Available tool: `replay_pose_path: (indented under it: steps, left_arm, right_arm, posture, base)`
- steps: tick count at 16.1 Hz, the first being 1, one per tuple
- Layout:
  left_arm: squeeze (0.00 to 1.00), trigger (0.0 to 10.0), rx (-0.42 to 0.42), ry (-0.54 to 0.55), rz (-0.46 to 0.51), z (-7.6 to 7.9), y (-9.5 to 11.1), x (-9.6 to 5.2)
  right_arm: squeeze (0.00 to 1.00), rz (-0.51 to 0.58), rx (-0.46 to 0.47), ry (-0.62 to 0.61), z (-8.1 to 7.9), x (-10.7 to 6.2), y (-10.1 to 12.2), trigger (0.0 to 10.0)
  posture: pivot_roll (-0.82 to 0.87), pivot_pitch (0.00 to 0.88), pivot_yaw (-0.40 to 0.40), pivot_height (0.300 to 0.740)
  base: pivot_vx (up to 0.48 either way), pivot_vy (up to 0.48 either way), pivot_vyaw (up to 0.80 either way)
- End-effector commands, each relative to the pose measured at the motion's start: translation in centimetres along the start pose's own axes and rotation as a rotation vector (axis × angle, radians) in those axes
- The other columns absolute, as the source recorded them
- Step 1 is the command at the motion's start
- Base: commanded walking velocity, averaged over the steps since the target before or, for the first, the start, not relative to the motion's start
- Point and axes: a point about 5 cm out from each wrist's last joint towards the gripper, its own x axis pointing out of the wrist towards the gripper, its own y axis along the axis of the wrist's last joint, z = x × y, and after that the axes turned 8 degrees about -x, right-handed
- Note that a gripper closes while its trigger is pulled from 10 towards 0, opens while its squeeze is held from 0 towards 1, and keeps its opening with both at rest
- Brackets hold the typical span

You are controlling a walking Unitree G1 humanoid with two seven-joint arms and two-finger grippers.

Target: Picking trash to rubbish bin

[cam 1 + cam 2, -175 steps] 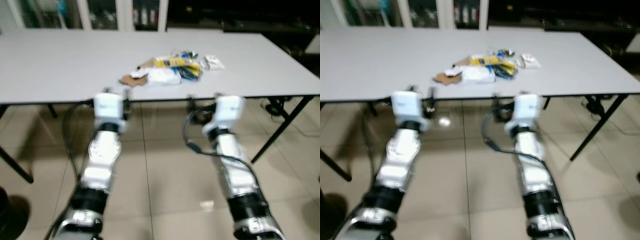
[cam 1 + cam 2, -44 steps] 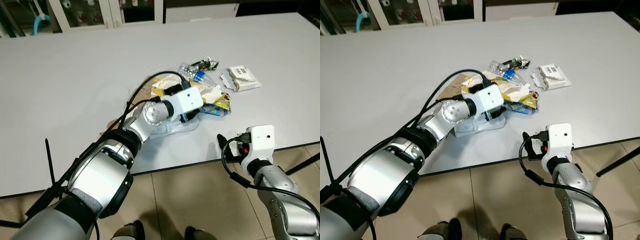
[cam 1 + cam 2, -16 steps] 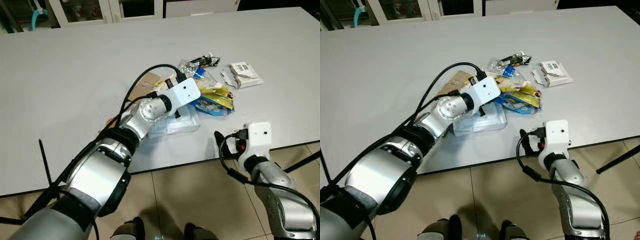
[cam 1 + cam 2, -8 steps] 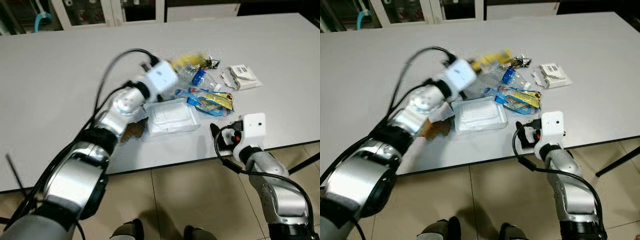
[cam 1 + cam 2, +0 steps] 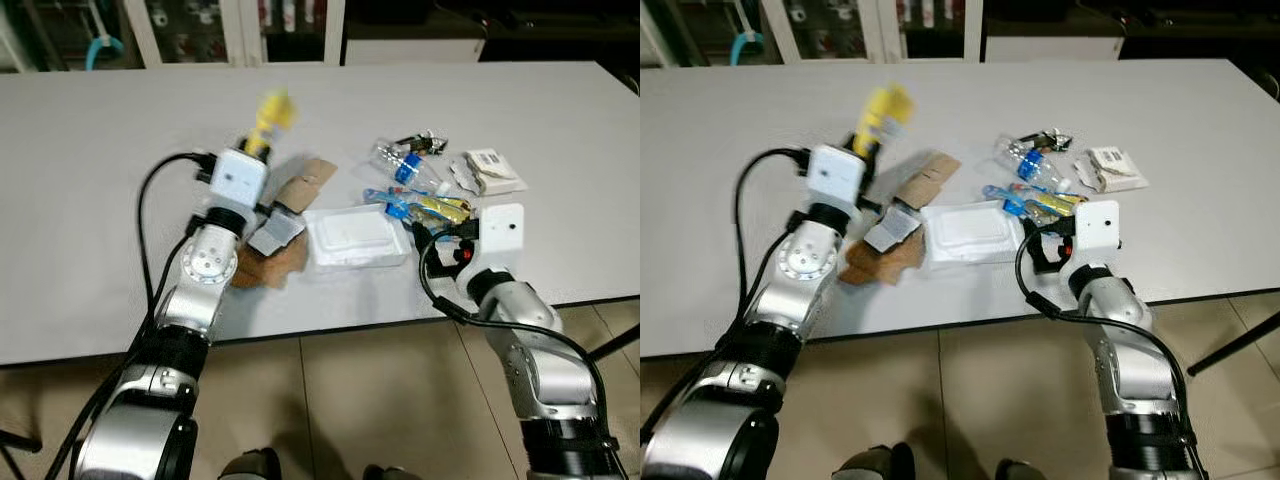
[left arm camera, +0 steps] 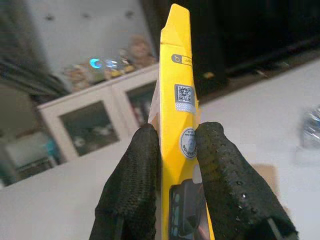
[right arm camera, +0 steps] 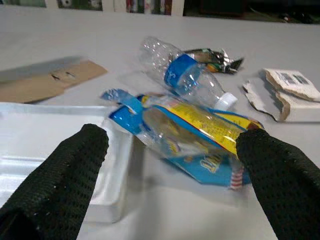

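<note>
Trash is piled on the grey table [image 5: 90,210]: a white foam tray [image 5: 358,238], brown cardboard [image 5: 306,181], a clear bottle with a blue label [image 5: 400,163], a blue and yellow snack wrapper [image 7: 195,125], a torn white box [image 5: 488,170] and a dark foil wrapper [image 5: 421,142]. My left gripper [image 6: 176,137] is shut on a flat yellow packet [image 5: 271,109], held upright above the table, left of the pile. My right gripper [image 7: 170,150] is open low over the table top, its fingers either side of the snack wrapper without touching it.
Glass-door cabinets [image 5: 200,25] stand behind the table. A crumpled brown scrap [image 5: 262,266] and a grey piece [image 5: 276,232] lie under my left forearm. Tiled floor [image 5: 360,400] runs below the table's front edge, with a table leg [image 5: 612,344] at the right.
My left gripper has swung the yellow packet left and back. My right gripper has moved forward over the table edge towards the snack wrapper.
</note>
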Motion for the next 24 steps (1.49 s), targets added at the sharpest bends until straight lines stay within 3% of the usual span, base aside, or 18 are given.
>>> replay_pose_path:
  steps: [1,3,4,5,10,11,12,20,22,23,24]
  left_arm:
    - [0.0,10.0,-0.004,0.06,0.038,-0.4,0.7,0.0]
    - [0.0,10.0,0.01,0.104,0.102,-0.8,1.9,0.1]
    - [0.0,3.6,0.011,0.12,0.119,-1.1,2.5,0.2]
    - [0.0,0.0,0.008,0.123,0.139,-1.3,3.0,0.4]
    - [0.0,0.0,-0.054,0.104,0.105,0.7,2.6,-0.8]
    - [0.0,0.7,-0.076,0.097,0.095,1.5,2.5,-1.2]
    - [0.0,10.0,-0.073,0.095,0.08,1.9,2.3,-1.4]
    - [0.0,10.0,-0.048,0.075,0.013,2.2,1.8,-1.5]
    - [0.0,10.0,0.01,0.064,0.004,2.1,1.6,-1.5]
    - [0.12,10.0,0.056,0.045,0.008,2.0,1.6,-1.6]
    - [1.0,10.0,0.04,0.042,-0.004,1.9,1.4,-1.9]
  right_arm:
    - [0.0,0.035,0.015,-0.019,0.3,0.1,0.5,10.0]
    - [0.0,0.057,0.03,-0.018,0.2,0.2,0.7,10.0]
    - [0.0,0.064,0.028,-0.019,0.2,0.3,0.8,10.0]
    - [0.0,0.077,0.037,-0.021,0.2,0.4,1.0,10.0]
    - [0.0,0.11,0.05,-0.024,-0.2,0.7,1.4,10.0]
    - [0.0,0.112,0.053,-0.016,-0.6,0.8,1.4,10.0]
    - [0.0,0.118,0.064,-0.015,-0.6,0.9,1.4,10.0]
    - [0.0,0.114,0.067,-0.018,-0.6,0.9,1.1,10.0]
    - [0.0,0.111,0.069,-0.022,-0.6,0.9,1.0,10.0]
    - [0.0,0.11,0.071,-0.023,-0.5,0.9,1.0,10.0]
    - [0.0,0.104,0.069,-0.022,-0.5,0.9,0.9,10.0]
  posture:
    - [-0.05,0.049,-0.025,0.74]
    - [-0.05,0.046,-0.027,0.74]
    - [-0.05,0.047,-0.026,0.74]
    - [-0.05,0.046,-0.025,0.74]
    - [-0.05,0.042,-0.024,0.74]
    - [-0.05,0.039,-0.028,0.74]
    - [-0.05,0.042,-0.029,0.74]
    - [-0.05,0.041,-0.02,0.74]
    - [-0.05,0.041,-0.019,0.74]
    - [-0.05,0.041,-0.019,0.74]
    - [-0.04,0.041,-0.019,0.74]
  base:
    - [0.0,0.0,0.0]
    - [0.0,0.0,0.0]
    - [0.0,0.0,0.0]
    - [0.0,0.0,0.0]
    - [0.0,0.0,0.0]
    - [0.0,0.0,0.0]
    - [0.0,0.0,0.0]
    - [0.0,0.0,0.0]
    - [0.0,0.0,0.0]
    - [0.0,0.0,0.0]
    - [0.0,0.0,0.0]
